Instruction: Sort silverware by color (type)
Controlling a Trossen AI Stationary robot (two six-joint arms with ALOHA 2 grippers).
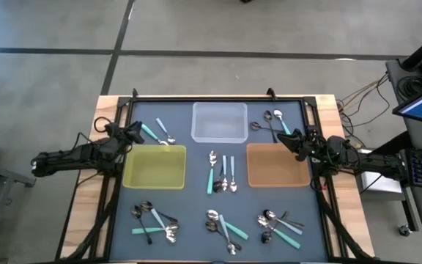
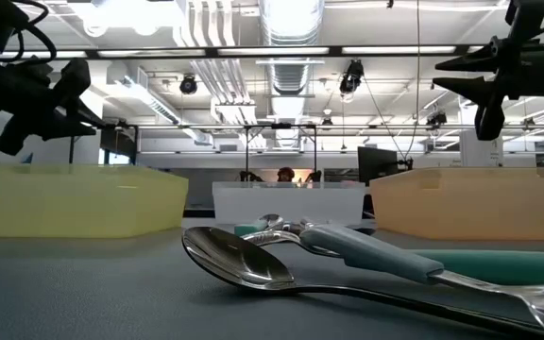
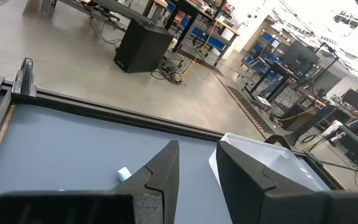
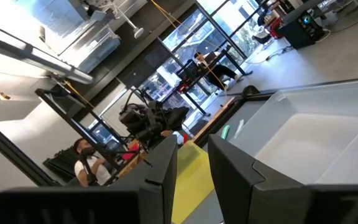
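The left fingers (image 3: 194,177) stand a narrow gap apart and hold nothing, as its wrist view shows; in the high view the left gripper (image 1: 132,135) hovers over the bench (image 1: 196,158) beside the far corner of the yellow tray (image 1: 154,167), next to a few utensils (image 1: 157,133) lying near the bench's far left corner. The right fingers (image 4: 194,171) are likewise narrowly parted and empty; the right gripper (image 1: 297,143) hangs above the far edge of the orange-brown tray (image 1: 277,165), close to a small group of spoons (image 1: 271,122) toward the far right corner.

The clear tray (image 1: 219,122) sits at the middle of the far edge, between the two grippers. The rest of the silverware lies in clusters: one group (image 1: 222,173) at the bench's centre between the yellow and orange-brown trays, and three piles along the near edge, at the left (image 1: 154,221), the middle (image 1: 223,226) and the right (image 1: 278,224). Teal, pale-blue and dark handles are mixed in each pile. All three trays look empty.

In the low view a shiny spoon (image 2: 239,257) with a pale-blue handle lies close up on the dark bench top, crossing a teal-handled piece (image 2: 499,264).
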